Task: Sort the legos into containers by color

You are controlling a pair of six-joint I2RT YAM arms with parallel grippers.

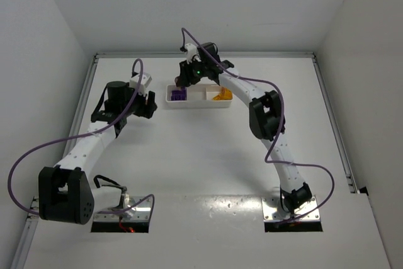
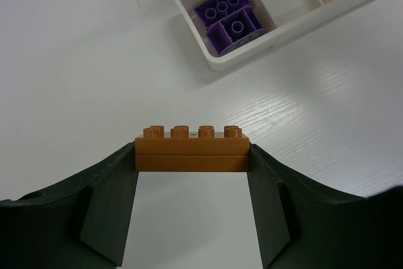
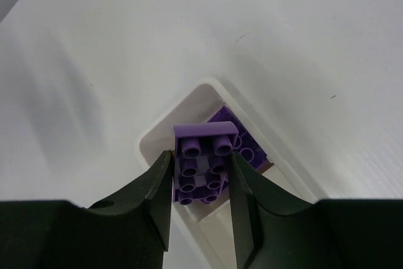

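The purple brick point(image 3: 206, 138) hangs over the left-end compartment of the tray point(image 3: 153, 138), just above the purple bricks point(image 3: 245, 146) lying there, clamped in the jaws of my right gripper point(image 3: 199, 159). I'd lower it inside the walls before letting go, so it can't bounce onto the bench point(image 3: 126, 42). My left gripper point(image 2: 192, 155) waits nearby with its jaws closed on a brown-red brick point(image 2: 192, 148), which I judge belongs in the middle compartment.

legos point(image 1: 178, 94) in tray point(image 1: 198, 106), left and right ends

White table point(image 1: 201, 155), white three-compartment tray point(image 1: 195, 106) toward its far side
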